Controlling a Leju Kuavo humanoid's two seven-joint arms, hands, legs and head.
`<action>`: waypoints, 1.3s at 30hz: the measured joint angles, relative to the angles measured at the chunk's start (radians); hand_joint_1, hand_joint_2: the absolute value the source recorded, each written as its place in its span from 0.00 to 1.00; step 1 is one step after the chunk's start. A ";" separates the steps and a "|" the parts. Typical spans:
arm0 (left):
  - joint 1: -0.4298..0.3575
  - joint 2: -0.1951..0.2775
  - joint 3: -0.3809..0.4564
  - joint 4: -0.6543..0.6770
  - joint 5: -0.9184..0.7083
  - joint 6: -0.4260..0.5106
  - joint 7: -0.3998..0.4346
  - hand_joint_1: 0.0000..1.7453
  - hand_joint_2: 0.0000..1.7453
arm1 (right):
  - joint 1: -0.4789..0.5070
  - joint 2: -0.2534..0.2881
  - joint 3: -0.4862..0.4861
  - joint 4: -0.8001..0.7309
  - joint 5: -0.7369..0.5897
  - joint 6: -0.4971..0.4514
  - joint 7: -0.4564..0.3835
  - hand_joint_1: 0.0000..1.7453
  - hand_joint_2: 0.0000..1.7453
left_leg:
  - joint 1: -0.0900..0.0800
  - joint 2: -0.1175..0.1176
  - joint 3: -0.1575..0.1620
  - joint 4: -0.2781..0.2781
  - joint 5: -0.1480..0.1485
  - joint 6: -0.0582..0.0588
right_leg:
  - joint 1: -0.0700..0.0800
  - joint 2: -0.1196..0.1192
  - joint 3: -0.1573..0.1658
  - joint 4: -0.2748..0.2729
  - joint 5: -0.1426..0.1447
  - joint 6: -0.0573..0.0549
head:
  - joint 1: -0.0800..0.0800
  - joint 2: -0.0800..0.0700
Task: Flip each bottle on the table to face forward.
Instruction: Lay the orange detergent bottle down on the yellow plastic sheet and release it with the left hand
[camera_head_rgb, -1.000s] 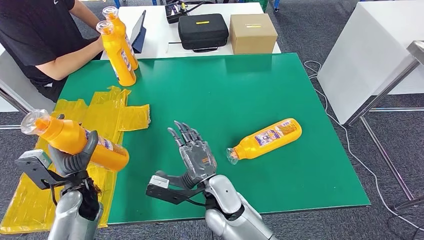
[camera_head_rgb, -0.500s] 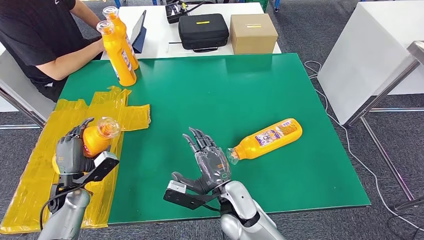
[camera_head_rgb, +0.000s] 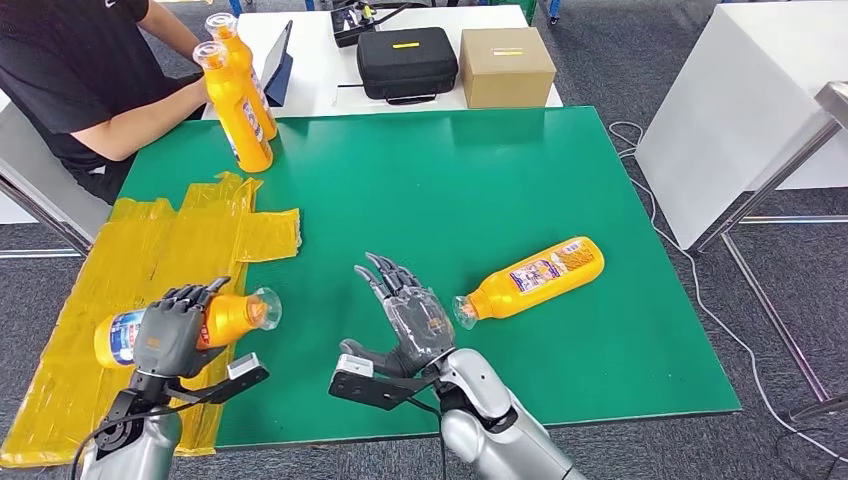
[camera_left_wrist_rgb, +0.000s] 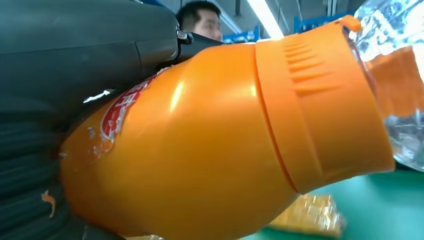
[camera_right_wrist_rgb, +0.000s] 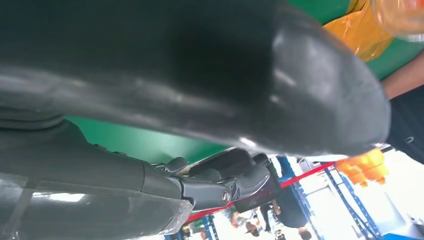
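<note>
My left hand (camera_head_rgb: 170, 335) grips an orange bottle (camera_head_rgb: 225, 316) lying sideways near the table's front left, its clear cap pointing right. Up close in the left wrist view the same bottle (camera_left_wrist_rgb: 210, 145) sits against my palm. A second orange bottle (camera_head_rgb: 535, 276) lies on its side on the green table (camera_head_rgb: 450, 170), cap toward my right hand (camera_head_rgb: 410, 315). That hand is open, fingers spread, just left of the cap and not touching it. Its thumb (camera_right_wrist_rgb: 250, 75) looms large in the right wrist view. Two more orange bottles (camera_head_rgb: 238, 95) stand upright at the back left.
Crumpled yellow plastic wrap (camera_head_rgb: 150, 250) covers the table's left side. A person in black (camera_head_rgb: 70, 70) sits at the back left by the upright bottles. On the white table behind are a black case (camera_head_rgb: 405, 60) and a cardboard box (camera_head_rgb: 505, 65).
My left hand has swung the held bottle down from high at the left edge to lying sideways, cap to the right. My right hand has barely moved, still just left of the lying bottle's cap.
</note>
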 joint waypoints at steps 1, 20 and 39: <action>0.010 0.001 -0.003 0.002 0.002 0.000 0.009 1.00 1.00 | -0.003 -0.003 0.004 0.008 -0.005 -0.003 -0.004 0.00 0.00 | 0.000 0.000 0.000 0.000 0.000 0.000 | 0.000 0.000 0.000 0.000 0.000 0.000 | 0.000 0.000; 0.063 0.037 -0.020 0.071 -0.018 0.001 0.019 0.00 0.00 | -0.006 -0.036 0.032 0.063 -0.020 -0.018 -0.021 0.00 0.00 | 0.000 0.000 0.000 0.000 0.000 0.000 | 0.000 0.000 0.000 0.000 0.000 0.000 | 0.000 0.000; 0.091 0.075 -0.073 0.102 0.371 0.003 -0.035 0.00 0.00 | 0.007 -0.071 0.019 0.053 -0.001 -0.019 -0.010 0.00 0.00 | 0.000 0.000 0.000 0.000 0.000 0.000 | 0.000 0.000 0.000 0.000 0.000 0.000 | 0.000 0.000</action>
